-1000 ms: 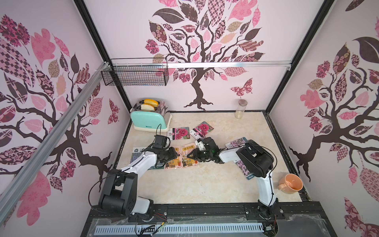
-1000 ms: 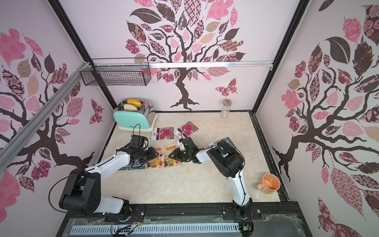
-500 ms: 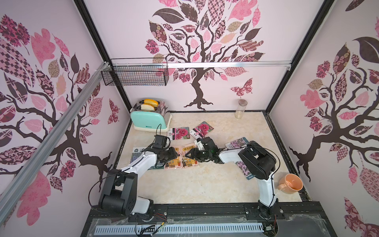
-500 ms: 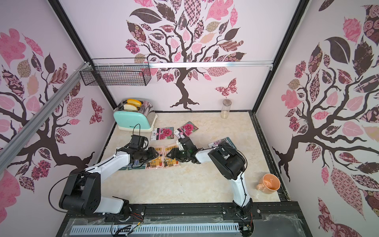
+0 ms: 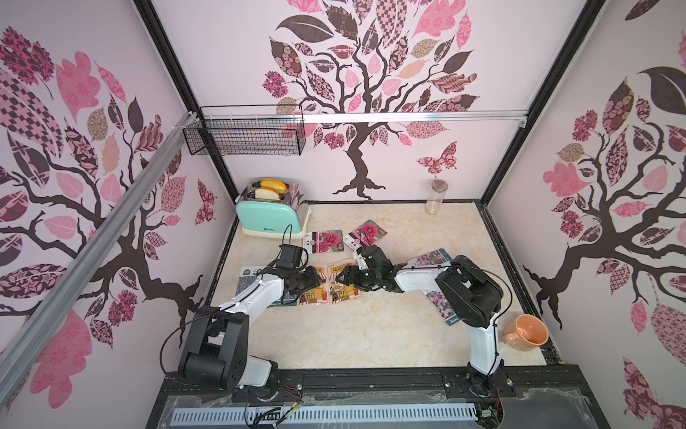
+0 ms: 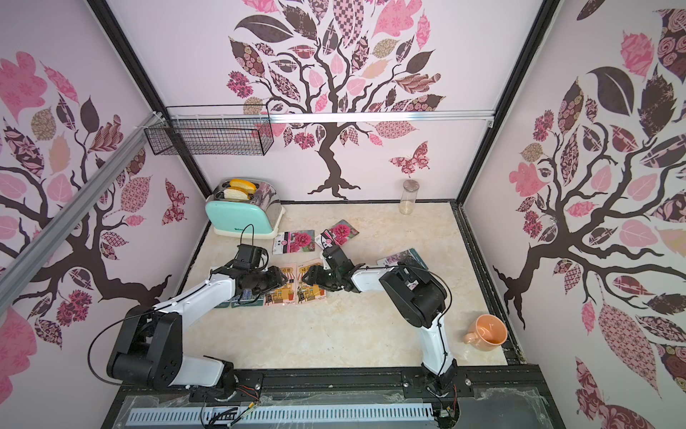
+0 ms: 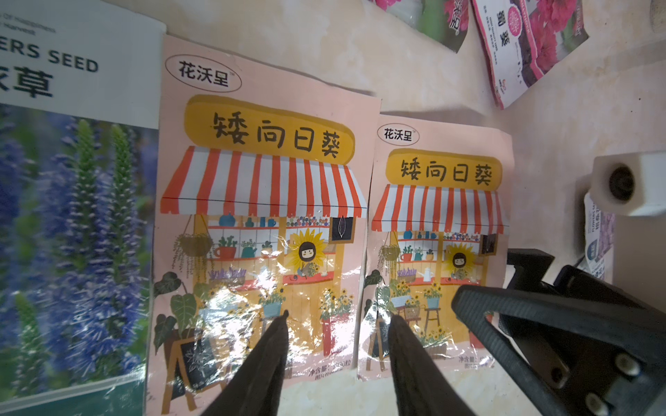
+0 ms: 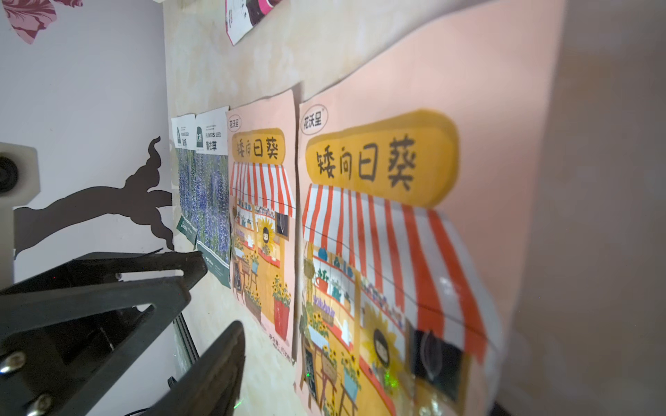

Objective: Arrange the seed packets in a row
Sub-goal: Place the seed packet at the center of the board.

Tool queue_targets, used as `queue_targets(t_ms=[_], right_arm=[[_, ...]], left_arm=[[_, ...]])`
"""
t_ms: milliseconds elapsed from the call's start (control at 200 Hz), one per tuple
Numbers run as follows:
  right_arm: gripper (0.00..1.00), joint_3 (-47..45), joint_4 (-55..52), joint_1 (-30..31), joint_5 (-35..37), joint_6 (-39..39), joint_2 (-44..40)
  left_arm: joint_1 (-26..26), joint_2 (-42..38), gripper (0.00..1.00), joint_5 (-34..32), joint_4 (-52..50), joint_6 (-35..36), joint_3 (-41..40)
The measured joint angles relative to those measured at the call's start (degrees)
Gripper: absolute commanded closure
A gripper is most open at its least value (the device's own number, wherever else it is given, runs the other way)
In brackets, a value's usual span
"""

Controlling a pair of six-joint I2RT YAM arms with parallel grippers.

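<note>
Four seed packets are lined up on the left side of the worktop [image 5: 371, 334]: the blue packets [image 8: 212, 187], then just beside them the left orange packet [image 7: 259, 201] and the right orange packet [image 7: 439, 216]. The magenta packets [image 5: 326, 241] are left apart behind this row, and the lilac packets [image 5: 432, 258] are partly hidden under the right arm. The left claw [image 7: 338, 317] is seen half spread and empty, its tips low over the seam between the orange packets. The right claw [image 8: 220, 295] is spread wide and empty, close over the right orange packet. The row could be disturbed if either claw were drawn away while a tip touched the glossy film, since such light, flat packets are likely to slide or lift with a finger. The right orange packet seems not to lie quite flat, so it could be caught and flipped or pushed onto its neighbour. The lilac packets could be swept aside by the right arm. The remaining packets may be hard to pinch off the worktop, and one could be creased by a scraping tip.
</note>
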Motion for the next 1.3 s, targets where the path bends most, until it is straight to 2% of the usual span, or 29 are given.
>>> queue_targets(t_ms=[255, 310, 355, 590, 980, 1295], right_arm=[[0.17, 1.51, -3.45, 0.68, 4.20, 0.33, -0.63], [0.09, 1.99, -4.26, 0.94, 5.22, 0.59, -0.66], [0.06, 2.56, -5.05, 1.18, 6.19, 0.15, -0.76], [0.07, 7.80, -12.72, 2.89, 11.32, -0.31, 0.55], [0.09, 14.75, -25.94, 6.95, 24.04, -1.70, 2.51], [0.08, 19.91, -35.19, 7.41, 31.08, -2.89, 4.85]], left_arm=[[0.00, 0.00, 0.52, 0.00, -0.04, 0.00, 0.00], [0.00, 0.00, 0.52, 0.00, -0.04, 0.00, 0.00], [0.00, 0.00, 0.52, 0.00, -0.04, 0.00, 0.00], [0.00, 0.00, 0.52, 0.44, -0.04, -0.02, 0.00], [0.00, -0.31, 0.52, 1.05, 0.07, -0.24, 0.00], [0.00, -1.09, 0.52, 2.45, 1.09, -0.55, -0.46]])
